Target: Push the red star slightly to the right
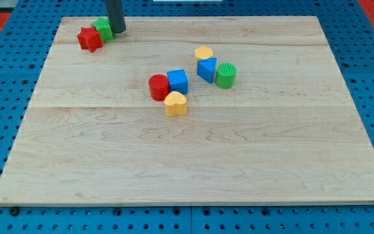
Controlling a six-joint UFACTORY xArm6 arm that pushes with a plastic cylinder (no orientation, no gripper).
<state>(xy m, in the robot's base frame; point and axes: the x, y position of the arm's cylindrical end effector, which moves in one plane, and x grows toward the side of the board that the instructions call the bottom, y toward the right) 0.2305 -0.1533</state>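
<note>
Eight blocks are being shown on a wooden board (193,162), which is lying on a blue pegboard (5,97). The red star (89,39) is being seen near the board's top left corner, touching a green block (102,28) just to its upper right; the shape of that block cannot be told. The tip (117,30) is being held just right of the green block, at or very near its edge, so the green block is lying between the tip and the star. No fingers are being carried by the rod, so no spread or pinch can be told.

Near the board's middle, a red cylinder (158,87), a blue cube (178,81) and a yellow heart (176,103) are being seen bunched together, touching. To their right a yellow block (204,53), a blue block (206,69) and a green cylinder (226,75) are being seen clustered. No writing or label is being shown anywhere
</note>
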